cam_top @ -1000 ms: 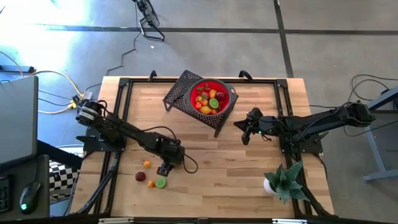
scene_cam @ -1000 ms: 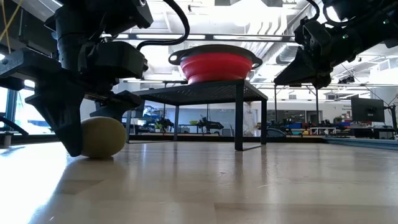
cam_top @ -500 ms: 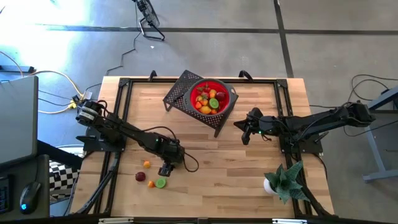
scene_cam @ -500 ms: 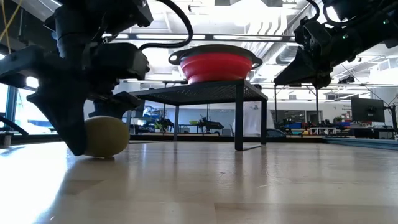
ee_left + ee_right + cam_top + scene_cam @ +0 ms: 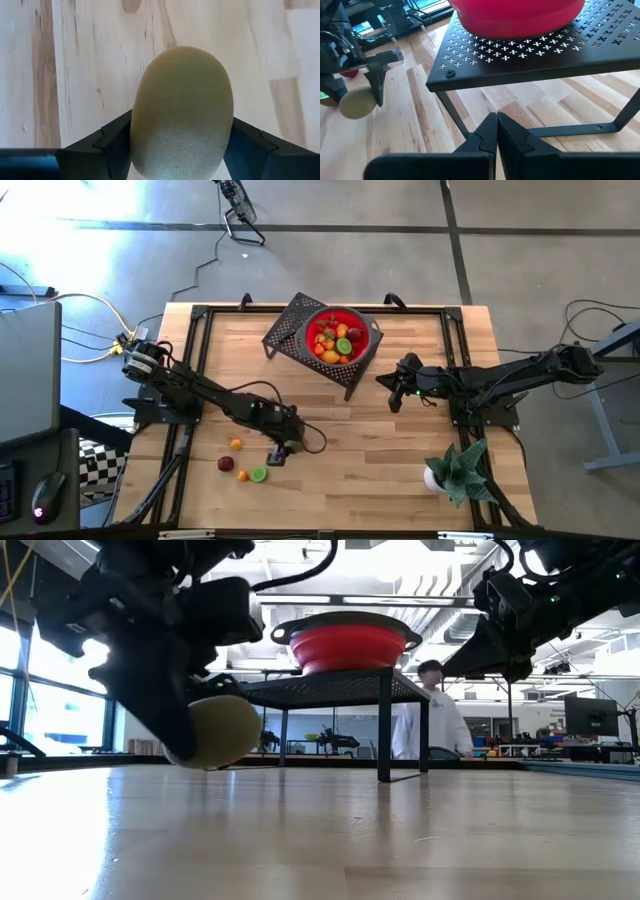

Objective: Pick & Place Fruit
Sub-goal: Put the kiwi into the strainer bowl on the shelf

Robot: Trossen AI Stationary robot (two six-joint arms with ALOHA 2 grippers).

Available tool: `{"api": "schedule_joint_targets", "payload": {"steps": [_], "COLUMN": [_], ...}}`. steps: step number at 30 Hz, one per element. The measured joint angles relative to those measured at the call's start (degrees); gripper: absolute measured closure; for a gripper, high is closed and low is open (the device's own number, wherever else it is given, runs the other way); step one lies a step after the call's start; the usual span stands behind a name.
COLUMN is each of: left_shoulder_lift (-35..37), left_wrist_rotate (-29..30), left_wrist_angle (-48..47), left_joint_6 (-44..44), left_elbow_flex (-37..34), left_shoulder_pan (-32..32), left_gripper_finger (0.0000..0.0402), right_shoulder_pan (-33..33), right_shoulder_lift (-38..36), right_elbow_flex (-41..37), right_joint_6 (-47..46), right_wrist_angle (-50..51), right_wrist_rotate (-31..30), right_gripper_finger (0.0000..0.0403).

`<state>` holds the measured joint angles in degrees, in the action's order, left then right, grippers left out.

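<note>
**Inspector:** Since the earlier frame, what has changed?

**Operator:** Lifted clear now: the brown kiwi [image 5: 181, 112], which sat on the table [image 5: 400, 450], hangs above it, and my left gripper [image 5: 277, 455] has shifted toward the table's middle. Both fingers [image 5: 107, 145] press the kiwi's flanks, a firm hold on its narrow axis so it cannot roll out.

**Inspector:** Destination?

**Operator:** The red bowl [image 5: 340, 335] on the black perforated stand [image 5: 290, 325], already holding fruit. Four small fruits [image 5: 240, 465] lie near the table's front edge.

**Inspector:** Other arm?

**Operator:** My right gripper [image 5: 392, 395] waits beside the stand, fingers pressed together, keeping my route free.
</note>
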<state>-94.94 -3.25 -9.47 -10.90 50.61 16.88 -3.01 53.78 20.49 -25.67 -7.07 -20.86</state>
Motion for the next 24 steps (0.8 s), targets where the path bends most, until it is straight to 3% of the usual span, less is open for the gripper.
{"api": "schedule_joint_targets", "payload": {"steps": [7,16,24], "left_shoulder_lift": [0.04,0.07,0.09], "left_wrist_rotate": [1.34,10.44,17.21], "left_wrist_angle": [8.10,22.30,29.25], "left_joint_6": [-2.53,-4.90,-4.57], "left_elbow_flex": [0.04,0.07,0.11], "left_shoulder_pan": [0.00,0.00,-0.02], "left_gripper_finger": [0.0158,0.0158,0.0158], "right_shoulder_pan": [0.00,0.00,0.00], "right_shoulder_lift": [0.00,0.00,0.00], "right_elbow_flex": [0.00,0.00,0.00], "right_joint_6": [0.02,0.39,0.43], "right_wrist_angle": [0.02,0.00,0.00], "right_wrist_rotate": [0.00,0.00,0.00], "right_gripper_finger": [0.0401,0.0401,0.0401]}}
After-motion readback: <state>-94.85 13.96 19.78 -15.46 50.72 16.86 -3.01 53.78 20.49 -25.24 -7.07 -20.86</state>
